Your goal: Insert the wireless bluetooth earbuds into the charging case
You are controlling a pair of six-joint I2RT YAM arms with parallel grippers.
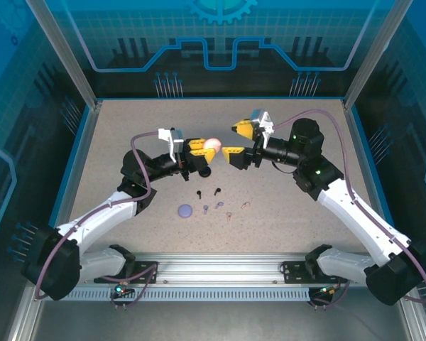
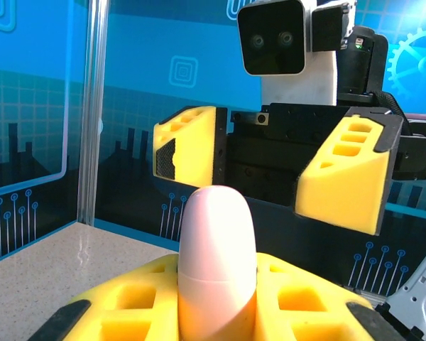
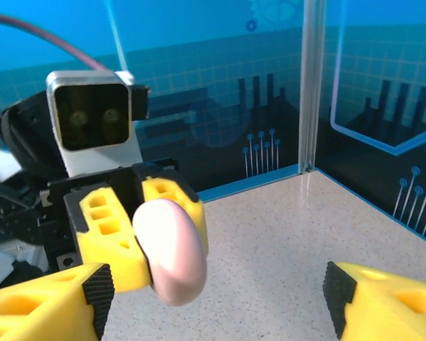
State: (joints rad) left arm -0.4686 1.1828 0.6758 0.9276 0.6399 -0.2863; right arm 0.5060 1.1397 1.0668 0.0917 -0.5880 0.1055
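One pink case (image 3: pixel 172 245) sits pinched tight in the L fingers (image 3: pixel 103 231), above the worktop (image 1: pixel 291 192). R fingers (image 2: pixel 341 177) spread wide, facing it, close but apart.

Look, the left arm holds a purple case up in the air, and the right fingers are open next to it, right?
No. The case held in the left fingers is pale pink, not purple; the left wrist view shows it. It is up in the air, and the right fingers stand open next to it.
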